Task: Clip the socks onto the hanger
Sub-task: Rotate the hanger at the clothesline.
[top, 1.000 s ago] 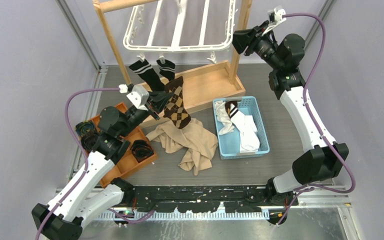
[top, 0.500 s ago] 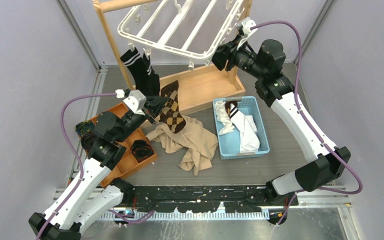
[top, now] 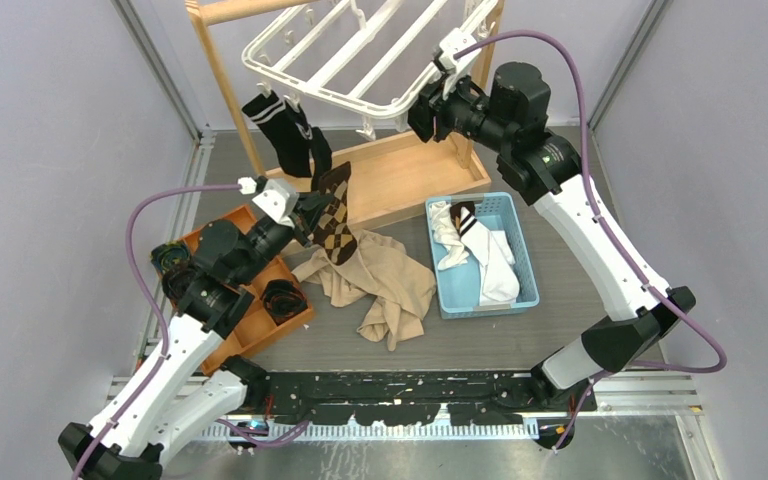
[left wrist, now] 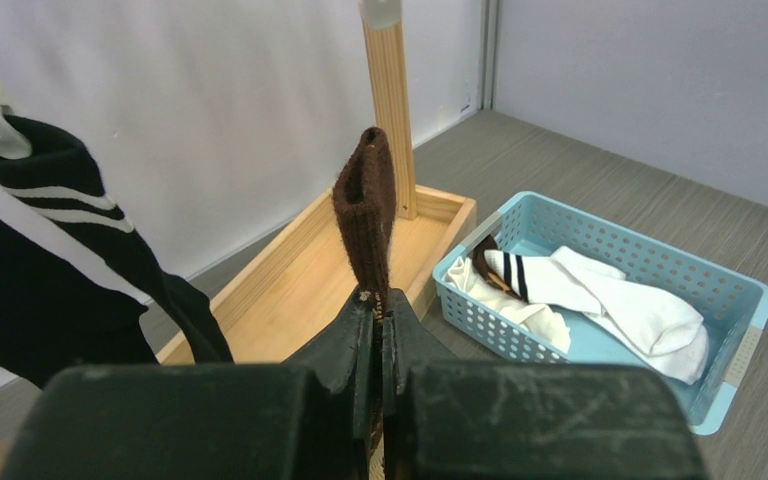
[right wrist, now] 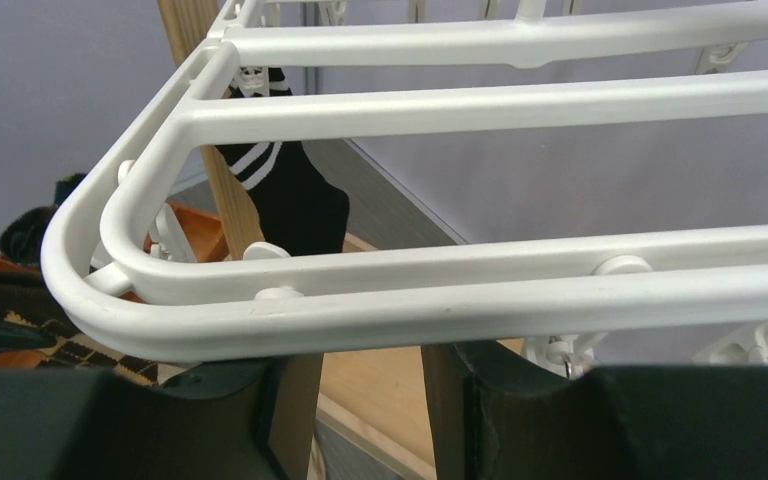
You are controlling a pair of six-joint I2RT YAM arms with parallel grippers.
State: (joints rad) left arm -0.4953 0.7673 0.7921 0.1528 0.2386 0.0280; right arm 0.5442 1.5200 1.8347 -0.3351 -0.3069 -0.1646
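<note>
The white hanger hangs tilted from the wooden stand. Two black socks with white stripes are clipped to its near-left rim; they also show in the left wrist view. My left gripper is shut on a brown argyle sock, whose cuff stands up above the jaws. My right gripper is at the hanger's near-right rim. In the right wrist view its jaws stand apart and the rim lies across the fingertips, not between them.
The wooden stand's base tray lies behind the left gripper. A blue basket holds white socks with black bands. A beige cloth lies on the table. An orange tray at the left holds rolled dark socks.
The right gripper has moved left to the hanger's rim, and the hanger has swung and tilted, carrying the black socks left. The left gripper has drawn back slightly with the argyle sock.
</note>
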